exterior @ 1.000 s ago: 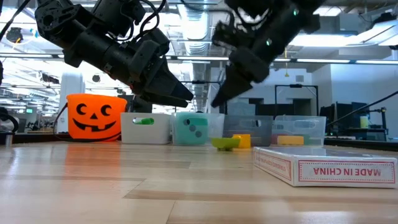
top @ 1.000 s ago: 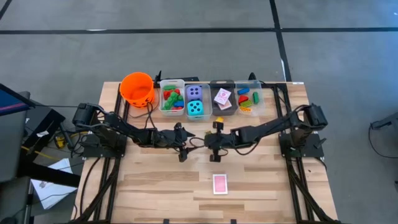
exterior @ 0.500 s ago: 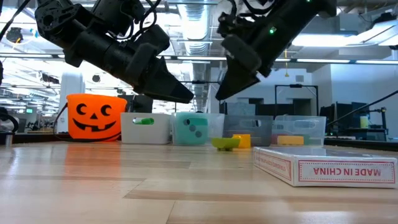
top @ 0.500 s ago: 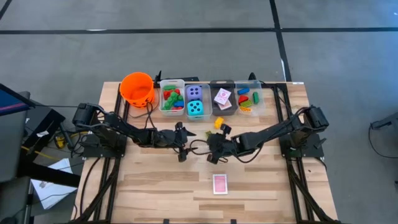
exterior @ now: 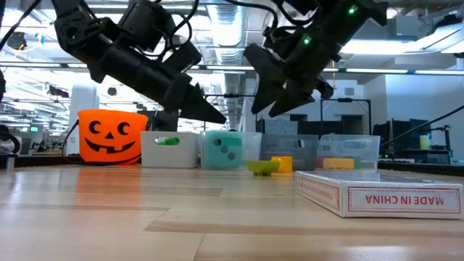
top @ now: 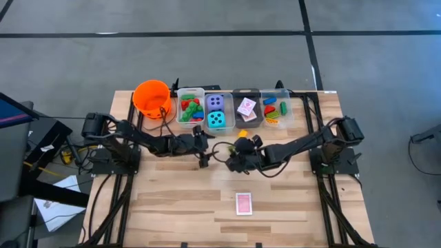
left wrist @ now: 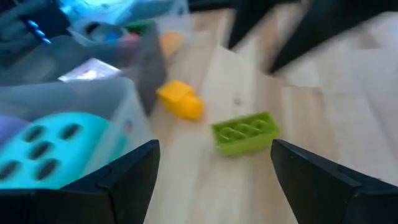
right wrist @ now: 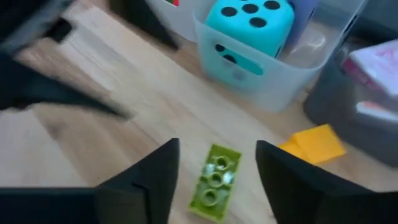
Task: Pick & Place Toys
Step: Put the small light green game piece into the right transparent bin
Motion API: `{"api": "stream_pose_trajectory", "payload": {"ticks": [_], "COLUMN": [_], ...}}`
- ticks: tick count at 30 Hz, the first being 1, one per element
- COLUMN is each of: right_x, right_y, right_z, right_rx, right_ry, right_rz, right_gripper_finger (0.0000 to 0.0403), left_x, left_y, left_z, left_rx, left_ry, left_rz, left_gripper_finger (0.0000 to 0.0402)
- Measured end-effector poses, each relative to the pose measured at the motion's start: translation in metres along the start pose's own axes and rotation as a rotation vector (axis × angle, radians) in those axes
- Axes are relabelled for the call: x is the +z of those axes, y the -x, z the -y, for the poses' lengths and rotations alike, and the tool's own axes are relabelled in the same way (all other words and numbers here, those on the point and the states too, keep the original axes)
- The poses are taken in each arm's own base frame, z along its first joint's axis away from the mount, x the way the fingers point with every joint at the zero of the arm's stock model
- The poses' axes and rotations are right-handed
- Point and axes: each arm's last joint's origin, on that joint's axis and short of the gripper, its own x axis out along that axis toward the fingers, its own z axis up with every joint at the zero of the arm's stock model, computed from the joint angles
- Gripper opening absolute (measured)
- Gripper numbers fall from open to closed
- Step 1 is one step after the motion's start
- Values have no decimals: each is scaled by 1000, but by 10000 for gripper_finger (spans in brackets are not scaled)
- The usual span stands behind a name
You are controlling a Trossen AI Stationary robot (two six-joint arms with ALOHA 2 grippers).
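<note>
- We see the right gripper (right wrist: pixel 214 180) open and empty above the small green plastic brick (right wrist: pixel 215 181).
- At its two o'clock lies the yellow plastic brick (right wrist: pixel 313 144).
- The left gripper (left wrist: pixel 214 163) hangs open, empty.

Toys sorted in the back bins, three loose on the wood.

A green brick (right wrist: pixel 214 182) lies flat, studs down, just beside a yellow brick (right wrist: pixel 313 144) in front of the bins. A teal die (right wrist: pixel 250 25) with black dots sits in a clear bin beside a purple die (top: pixel 215 102). Red, green and blue bricks (top: pixel 189 109) fill the bin beside it; pink-backed cards (top: pixel 246 107) lie in another. One pink-backed card pack (top: pixel 242 203) lies alone near the table's front edge.
</note>
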Motion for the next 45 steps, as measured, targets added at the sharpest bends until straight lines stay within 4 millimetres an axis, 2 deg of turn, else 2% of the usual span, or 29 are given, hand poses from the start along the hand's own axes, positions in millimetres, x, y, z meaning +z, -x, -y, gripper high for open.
{"api": "stream_pose_trajectory", "payload": {"ticks": [6, 14, 18, 26, 31, 37, 45], "right_x": [-8, -31, -42, -75, -81, -77, -82], "right_y": [14, 50, 54, 34, 22, -2, -53], "right_z": [-11, -28, -24, 8, 18, 1, -16], "right_rx": [10, -32, -59, -106, -100, -53, -93], "right_ry": [-69, -138, -164, -304, -355, -336, -301], "right_rz": [66, 277, 310, 295, 308, 352, 332], "right_gripper_finger": [257, 260, 260, 260, 260, 260, 260], "left_x": [2, 2, 2, 2, 2, 1, -1], "left_y": [-5, -6, -6, -6, -6, -6, -6], "left_z": [-20, -25, -25, -25, -25, -25, -25], "left_rx": [72, 87, 87, 86, 86, 86, 83], "left_ry": [18, 33, 34, 34, 34, 33, 28], "left_rz": [32, 30, 31, 30, 29, 27, 6], "left_gripper_finger": [299, 299, 299, 298, 298, 298, 298]}}
